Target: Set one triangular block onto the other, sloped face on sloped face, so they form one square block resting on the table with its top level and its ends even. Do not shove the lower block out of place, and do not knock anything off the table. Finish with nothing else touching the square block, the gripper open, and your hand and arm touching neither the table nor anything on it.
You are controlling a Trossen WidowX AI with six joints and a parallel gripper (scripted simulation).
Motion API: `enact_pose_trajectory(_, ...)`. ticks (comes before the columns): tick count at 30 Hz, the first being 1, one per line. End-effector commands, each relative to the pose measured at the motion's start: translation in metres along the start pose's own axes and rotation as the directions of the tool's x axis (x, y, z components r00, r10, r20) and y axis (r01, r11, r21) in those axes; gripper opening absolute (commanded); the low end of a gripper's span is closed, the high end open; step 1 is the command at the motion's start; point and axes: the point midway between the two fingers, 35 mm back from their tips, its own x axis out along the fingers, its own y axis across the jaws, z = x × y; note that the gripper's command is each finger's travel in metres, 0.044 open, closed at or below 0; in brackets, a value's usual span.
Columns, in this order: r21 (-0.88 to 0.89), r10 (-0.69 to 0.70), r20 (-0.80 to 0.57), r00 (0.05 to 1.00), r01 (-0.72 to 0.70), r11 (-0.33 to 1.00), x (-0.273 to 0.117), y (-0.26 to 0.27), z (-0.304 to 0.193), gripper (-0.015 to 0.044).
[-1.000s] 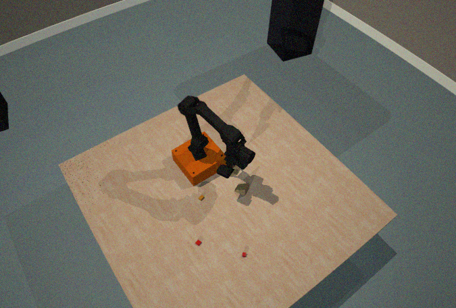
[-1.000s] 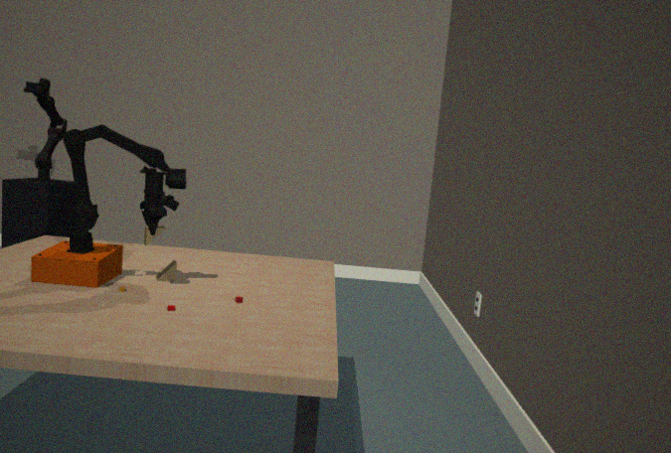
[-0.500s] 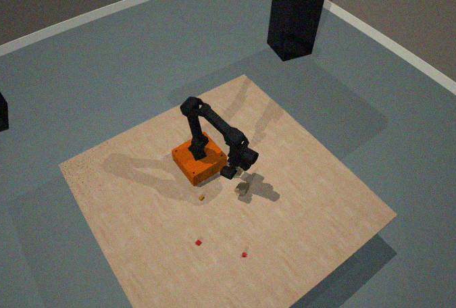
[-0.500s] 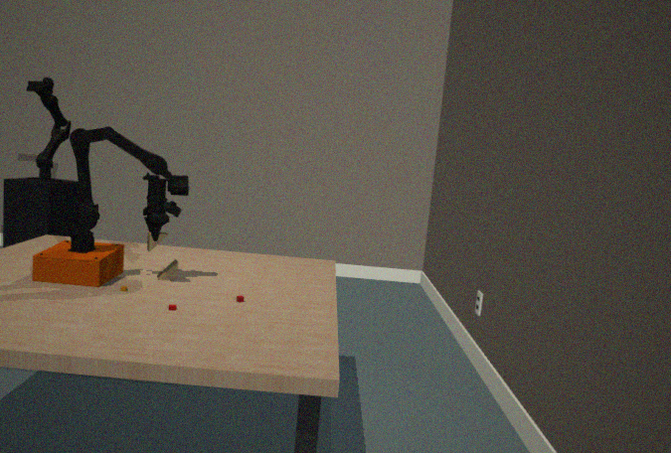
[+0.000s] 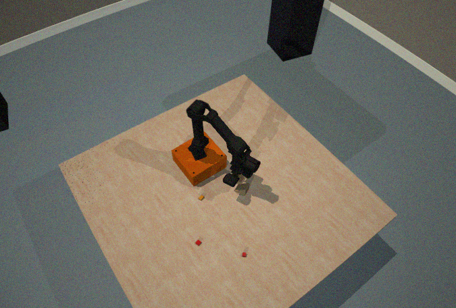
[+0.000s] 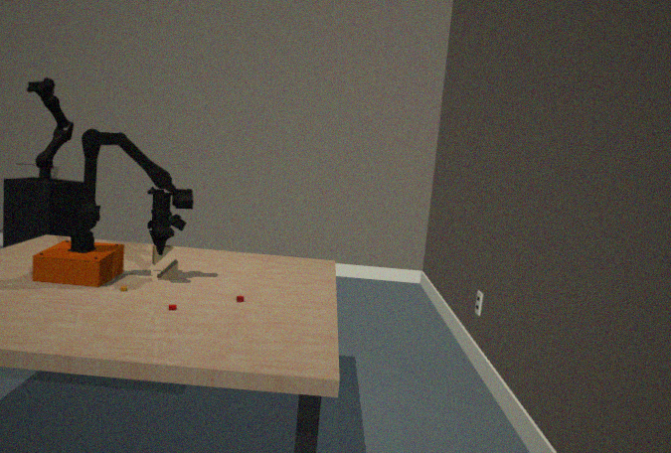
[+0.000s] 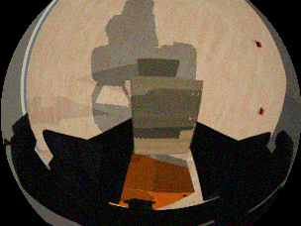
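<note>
My gripper (image 6: 160, 250) (image 7: 161, 121) points down, shut on a beige triangular block (image 7: 166, 101) by its two sides, in front of the orange base. In the exterior view the held block shows only partly around the fingertips, low and very close to the other block. The other triangular block (image 5: 241, 188) (image 6: 168, 267) (image 7: 158, 67) rests on the table; in the wrist view only its far part shows beyond the held block. Whether the two blocks touch, and how their ends line up, I cannot tell.
The orange base (image 5: 199, 167) (image 6: 67, 266) stands behind the blocks. A small orange cube (image 5: 201, 197) (image 6: 123, 288) lies near it. Two small red cubes (image 5: 198, 242) (image 5: 244, 254) (image 6: 172, 307) (image 6: 240, 298) lie farther forward on the table (image 5: 155, 217).
</note>
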Motion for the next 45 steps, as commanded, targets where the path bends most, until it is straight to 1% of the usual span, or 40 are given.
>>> enact_pose_trajectory(1,-0.004,0.002,-0.004,1.0,-0.002,1.0,0.012,0.001,0.003,0.0)
enact_pose_trajectory(6,-0.004,0.002,-0.004,1.0,-0.002,1.0,0.027,0.002,0.009,0.0)
enact_pose_trajectory(45,-0.006,0.007,-0.005,1.0,-0.007,1.0,0.032,0.005,0.009,0.0)
